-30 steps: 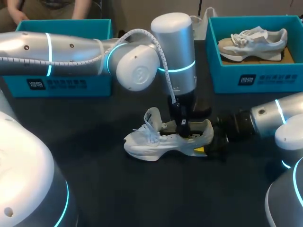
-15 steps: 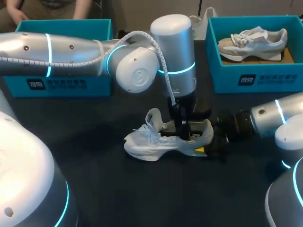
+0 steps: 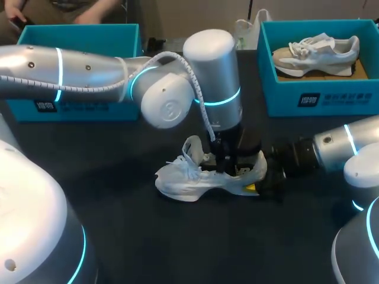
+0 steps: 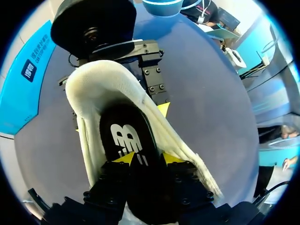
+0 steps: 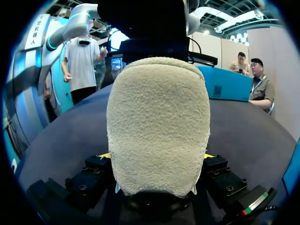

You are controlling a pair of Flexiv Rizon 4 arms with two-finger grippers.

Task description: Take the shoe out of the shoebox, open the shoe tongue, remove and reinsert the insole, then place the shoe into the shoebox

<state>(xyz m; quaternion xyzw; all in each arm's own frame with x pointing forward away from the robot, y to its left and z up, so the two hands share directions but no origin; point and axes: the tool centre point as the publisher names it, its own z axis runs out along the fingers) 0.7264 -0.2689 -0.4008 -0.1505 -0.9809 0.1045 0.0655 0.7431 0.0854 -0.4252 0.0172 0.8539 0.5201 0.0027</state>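
Mid-task arrangement. The left shoebox (image 3: 77, 106) is sitting at the far left corner of the tabletop (image 3: 177, 236). The left fingers (image 3: 228, 161) are reaching down into the shoe (image 3: 189, 177), which is resting on its sole near the tabletop's middle, toe toward the left edge, tongue (image 3: 190, 147) standing raised. These fingers are parted over the dark insole (image 4: 123, 136), whose far end is lying inside the heel. The right fingers (image 3: 260, 182) are gripping the heel from both sides. The right shoebox (image 3: 320, 100), at the far right corner, is holding a second shoe (image 3: 314, 53). Judged progress: the shoe is out and the tongue open. The insole step is under way, though whether the insole is going out or in cannot be told. Boxing is remaining.
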